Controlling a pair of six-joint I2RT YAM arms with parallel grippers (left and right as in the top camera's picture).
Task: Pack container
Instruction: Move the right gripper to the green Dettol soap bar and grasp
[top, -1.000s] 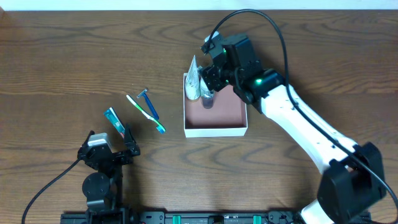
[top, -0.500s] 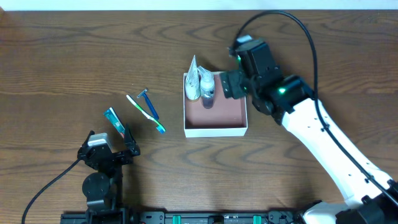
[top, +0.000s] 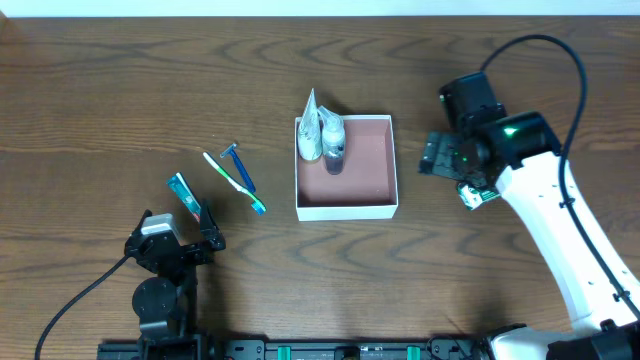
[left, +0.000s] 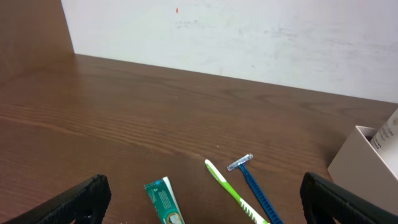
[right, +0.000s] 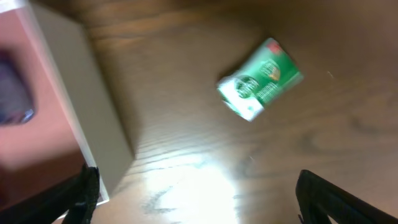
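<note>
- Right gripper (top: 432, 157) has pulled away rightward from the container (top: 346, 211), now near a green carton (top: 474, 195); jaws open, empty.
- Left gripper (left: 205, 190): jaws open, empty.
- Container, mid-desk (top: 100, 100): white walls, pinkish floor, tube (top: 311, 125) and bottle (top: 333, 145) in one corner.

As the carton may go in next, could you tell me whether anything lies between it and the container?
Nothing visible. Only bare table lies between the carton and the container wall; the open right gripper hovers near the carton.

Dark wooden table (top: 120, 80) with container (top: 345, 211), toothbrush (left: 231, 193), razor (left: 255, 186), green tube (left: 163, 200), green-and-white carton (right: 260, 79)
</note>
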